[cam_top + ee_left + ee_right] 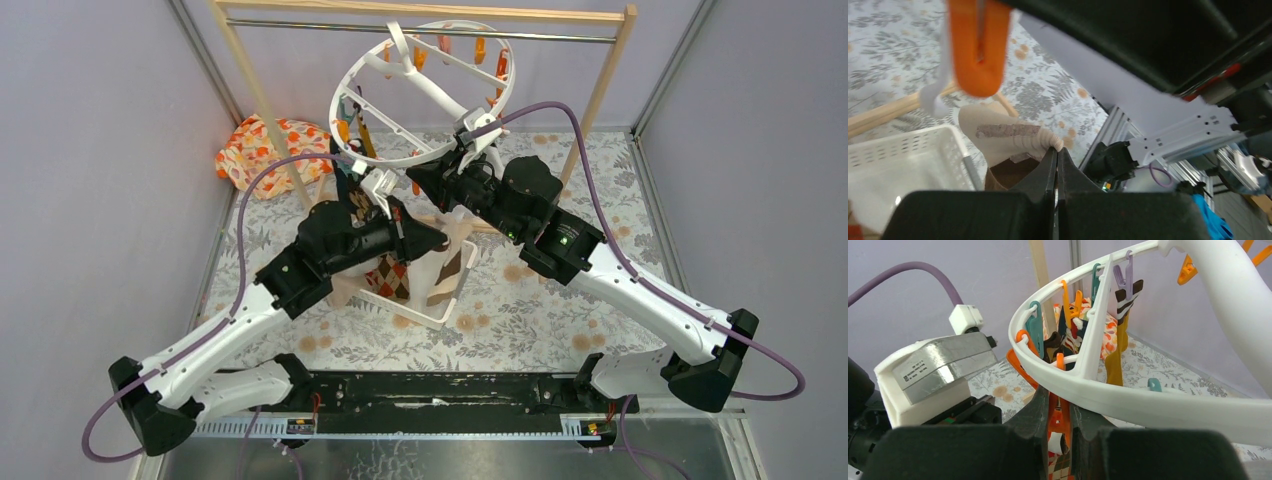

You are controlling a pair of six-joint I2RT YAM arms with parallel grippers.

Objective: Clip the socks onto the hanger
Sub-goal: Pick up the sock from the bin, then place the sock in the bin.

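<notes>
The white ring hanger (425,95) hangs tilted from the rail, with orange and teal clips. In the right wrist view its rim (1148,400) crosses just above my right gripper (1058,402), which is shut on an orange clip (1059,416) dangling under the ring. A mustard sock with a striped cuff (1115,360) and dark socks hang clipped farther back. My left gripper (1057,150) is shut on the cuff of a beige sock (1013,137), held below the orange clip in my right gripper. From above, the left gripper (438,240) sits just under the right gripper (420,178).
A white slotted basket (410,312) below the grippers holds an argyle sock (392,278); the basket (898,150) also shows in the left wrist view. An orange-flowered cloth bundle (262,150) lies at the back left. The wooden rail frame (420,10) stands across the back.
</notes>
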